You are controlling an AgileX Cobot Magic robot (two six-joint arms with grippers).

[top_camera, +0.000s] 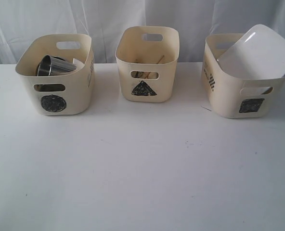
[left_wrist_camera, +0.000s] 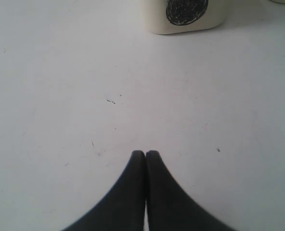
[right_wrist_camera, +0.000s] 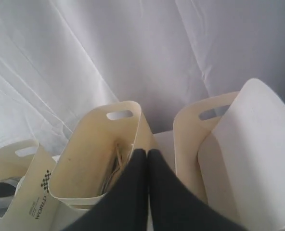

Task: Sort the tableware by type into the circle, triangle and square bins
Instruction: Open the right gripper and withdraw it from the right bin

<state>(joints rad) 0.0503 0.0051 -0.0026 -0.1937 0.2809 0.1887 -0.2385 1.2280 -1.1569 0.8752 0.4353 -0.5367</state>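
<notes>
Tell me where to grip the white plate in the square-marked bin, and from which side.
Pinch the white plate at its raised upper edge, from above. It leans tilted in the square bin with that edge clear above the rim; its lower part sits behind the walls, so a side approach looks blocked.

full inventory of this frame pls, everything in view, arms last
circle bin: 1, cream, left on the table in the exterior view
triangle bin: 1, cream, middle
square bin: 1, cream, right
steel mug: at least 1, shiny grey, tilted inside the circle bin
thin sticks: count unclear, wood-coloured, inside the triangle bin
plate: at least 1, white, tilted in the square bin, sticking up past its rim
table: 1, white, under the bins
curtain: 1, white, behind the bins
left gripper: 1, black, shut, over the table near the circle bin
right gripper: 1, black, shut, raised by the triangle and square bins
</notes>
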